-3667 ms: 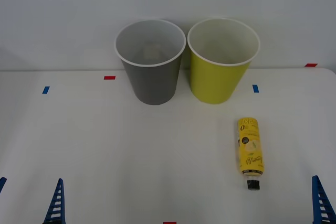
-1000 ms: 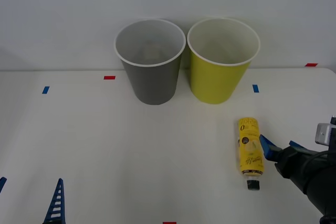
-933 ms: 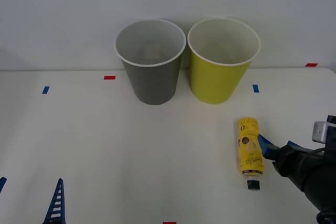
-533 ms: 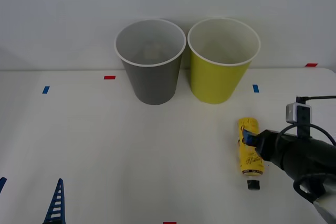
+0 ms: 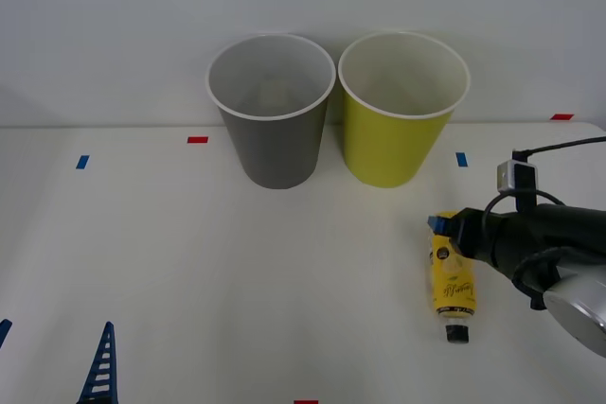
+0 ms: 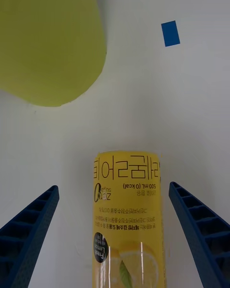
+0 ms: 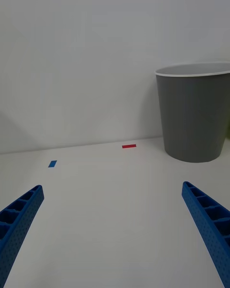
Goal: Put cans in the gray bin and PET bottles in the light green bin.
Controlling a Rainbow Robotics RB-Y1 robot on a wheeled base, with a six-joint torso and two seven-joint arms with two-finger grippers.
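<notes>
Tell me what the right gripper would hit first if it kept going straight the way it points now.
The right gripper, jaws open, already straddles the lying PET bottle. Straight ahead past the bottle's end is bare table, then probably the light green bin, slightly off to one side; depth is unclear.

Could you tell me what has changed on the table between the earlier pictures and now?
The right end effector has come in from the table's right edge and now sits over the lying PET bottle, its open fingers on either side of the bottle's base end, not yet closed. The bottle, the gray bin, the light green bin and the left end effector, parked near the front edge, stayed put.
</notes>
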